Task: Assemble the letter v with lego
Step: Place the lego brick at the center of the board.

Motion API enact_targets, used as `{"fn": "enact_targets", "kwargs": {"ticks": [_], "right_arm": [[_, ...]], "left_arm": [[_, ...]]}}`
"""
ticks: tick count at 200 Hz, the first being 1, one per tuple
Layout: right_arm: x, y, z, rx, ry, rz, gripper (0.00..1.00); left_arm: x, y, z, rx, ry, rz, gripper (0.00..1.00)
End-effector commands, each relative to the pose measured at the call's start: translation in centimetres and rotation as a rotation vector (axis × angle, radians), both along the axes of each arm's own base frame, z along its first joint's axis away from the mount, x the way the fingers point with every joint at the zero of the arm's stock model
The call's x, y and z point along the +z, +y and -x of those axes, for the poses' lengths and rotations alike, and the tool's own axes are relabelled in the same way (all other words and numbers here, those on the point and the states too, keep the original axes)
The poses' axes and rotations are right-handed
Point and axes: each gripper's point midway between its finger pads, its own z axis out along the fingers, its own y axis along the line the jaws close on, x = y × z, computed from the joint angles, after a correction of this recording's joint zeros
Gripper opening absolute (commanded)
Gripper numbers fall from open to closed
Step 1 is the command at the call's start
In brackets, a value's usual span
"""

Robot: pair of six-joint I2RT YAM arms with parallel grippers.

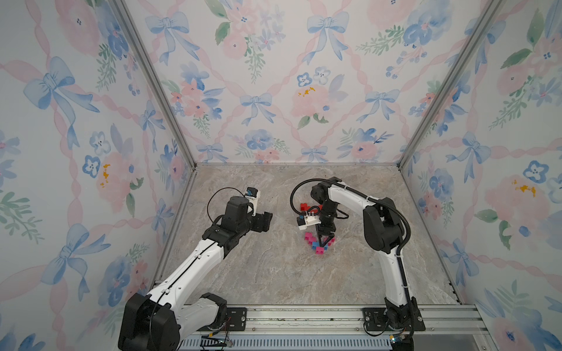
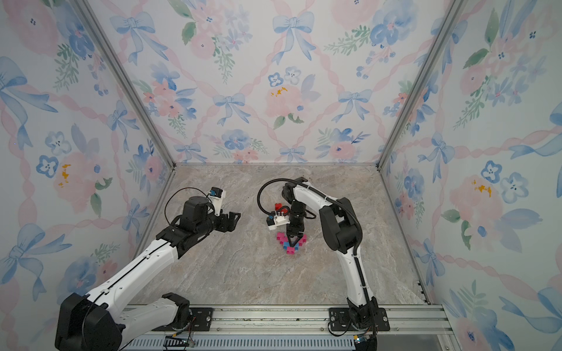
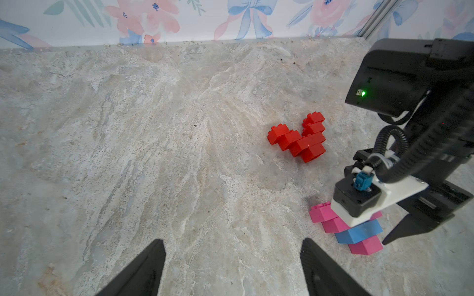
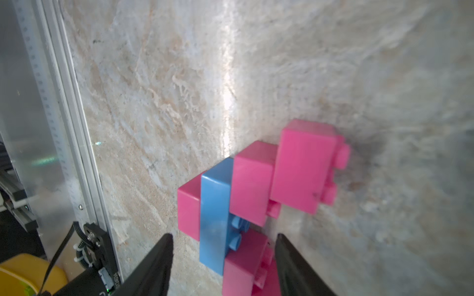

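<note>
Standing by the near rail, noting: marbled table [image 1: 267, 279] inside flowered walls [image 1: 273, 76]. The left arm [image 1: 194, 267] reaches in from near-left, and the left gripper [image 3: 232, 241] hovers over bare table, claw spread wide, holding nothing. The right arm [image 1: 392, 267] bends down right of centre. The right gripper [image 4: 224, 234] points down, fingers apart astride a pink brick [image 4: 246, 264], with a gap showing on one side. The pink-and-blue lego [image 1: 316, 243] lies mid-table, pinks stepped off a longer blue brick [image 4: 214, 205]. The red lego [image 3: 297, 138] sits just farther back, apart.

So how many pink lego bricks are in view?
5 pink bricks: one against the blue brick's underside, two stepped off its studs, one inside the open right gripper, another beside that one. More may be hidden there.
</note>
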Motion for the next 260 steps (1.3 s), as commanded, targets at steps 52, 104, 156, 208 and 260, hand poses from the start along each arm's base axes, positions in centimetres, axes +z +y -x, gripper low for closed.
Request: {"fn": "enact_targets", "kwargs": {"ticks": [52,104,156,208,260], "right_arm": [[8.2,-3.1,-7.7,-0.896,-0.543,0.144,0.86],[7.1,-3.7,2.3,-1.492,-0.443,0.324,0.82],[2.1,-1.0,4.5,-1.581,-0.323,0.352,0.97],[-1.3,1.0,3.3,-1.517,-0.307,0.385,0.97],[-3.3,1.3,2.8,-1.449,-0.325,0.426,0.98]], "left_arm": [[1.0,2.1,-0.8,0.143,-0.035,0.013,0.86],[-1.1,4.8,-1.2,0.298,-0.030,-0.027,0.86],[-0.6,4.1,-0.7,0.265,-0.066,0.037,0.85],[-0.6,4.3,-0.2,0.266,-0.079,0.050,0.84],[-0.2,4.3,-0.2,0.267,-0.093,0.048,0.84]]}}
